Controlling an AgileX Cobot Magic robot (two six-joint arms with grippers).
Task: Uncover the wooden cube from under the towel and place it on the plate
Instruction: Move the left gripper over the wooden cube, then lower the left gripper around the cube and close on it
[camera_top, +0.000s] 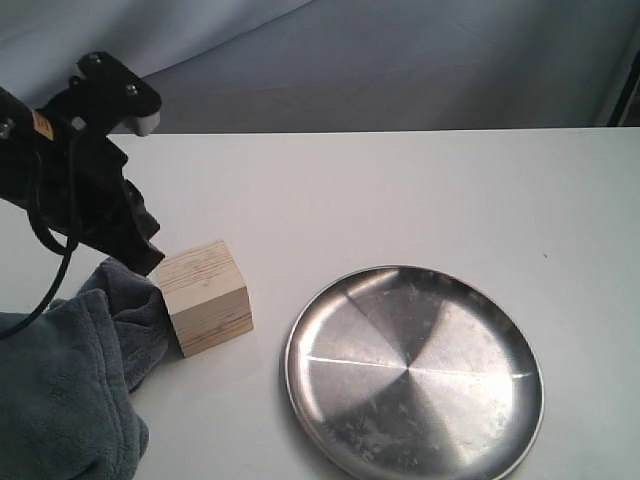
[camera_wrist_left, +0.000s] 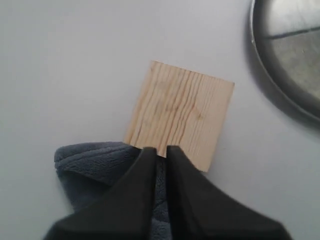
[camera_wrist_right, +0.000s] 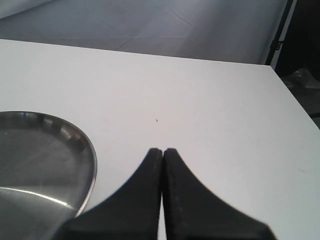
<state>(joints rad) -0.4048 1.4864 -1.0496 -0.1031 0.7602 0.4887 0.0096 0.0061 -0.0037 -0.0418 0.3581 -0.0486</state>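
Note:
The wooden cube (camera_top: 206, 296) (camera_wrist_left: 180, 114) stands bare on the white table, left of the plate (camera_top: 415, 372). The dark grey towel (camera_top: 70, 385) lies bunched at the cube's left side, touching it. My left gripper (camera_top: 148, 262) (camera_wrist_left: 159, 150) is just above the cube's left edge, nearly shut and opening, with nothing in it; the towel (camera_wrist_left: 161, 195) below shows between its fingers. The plate's rim (camera_wrist_left: 280, 95) (camera_wrist_right: 85, 165) appears in both wrist views. My right gripper (camera_wrist_right: 163, 150) is shut with nothing in it, hovering over bare table beside the plate; it does not appear in the exterior view.
A grey cloth backdrop (camera_top: 400, 60) hangs behind the white table (camera_top: 400, 190). The table's far edge (camera_wrist_right: 272, 70) runs past the right gripper, with dark space beyond.

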